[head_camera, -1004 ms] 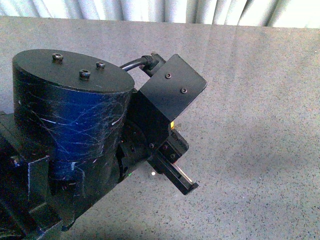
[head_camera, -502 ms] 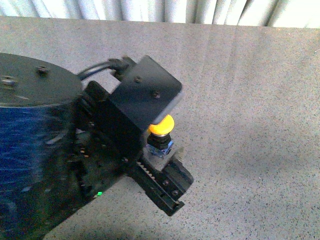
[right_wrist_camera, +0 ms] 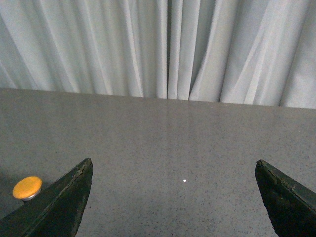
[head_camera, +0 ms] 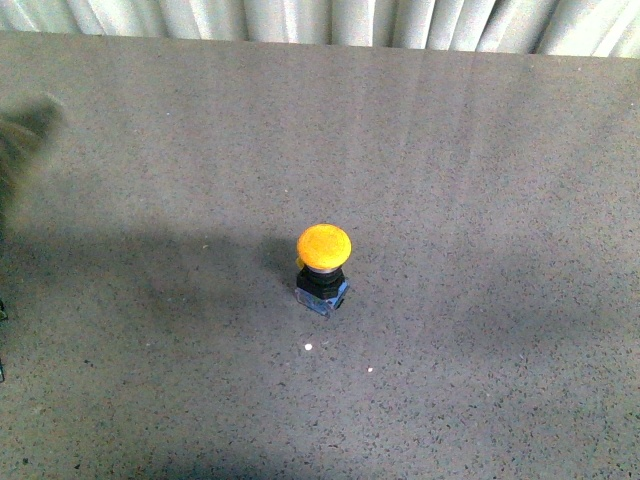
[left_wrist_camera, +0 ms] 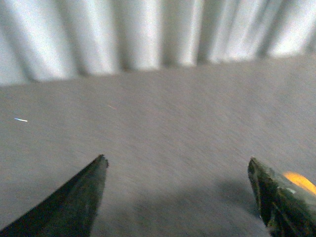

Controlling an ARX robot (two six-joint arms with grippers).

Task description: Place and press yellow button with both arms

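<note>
The yellow button [head_camera: 323, 246] stands upright on the grey table [head_camera: 480, 200], its orange-yellow cap on a black collar and a clear bluish base. Nothing touches it. Only a blurred dark trace of my left arm [head_camera: 22, 130] shows at the front view's far left edge. The left wrist view is motion-blurred: my left gripper [left_wrist_camera: 177, 165] is open and holds nothing, and the button's cap [left_wrist_camera: 299, 180] peeks out beyond one finger [left_wrist_camera: 279, 200]. My right gripper [right_wrist_camera: 174, 167] is open and holds nothing, with the button [right_wrist_camera: 27, 187] outside one finger [right_wrist_camera: 59, 205]. The right arm does not show in the front view.
A pale pleated curtain [head_camera: 330, 20] hangs behind the table's far edge. Small white specks [head_camera: 309, 347] lie on the surface close in front of the button. A broad shadow [head_camera: 150, 280] falls across the table to the button's left.
My left arm, which covered the button a second ago, has pulled away to the left, almost out of the front view. The button now stands alone on the table.
</note>
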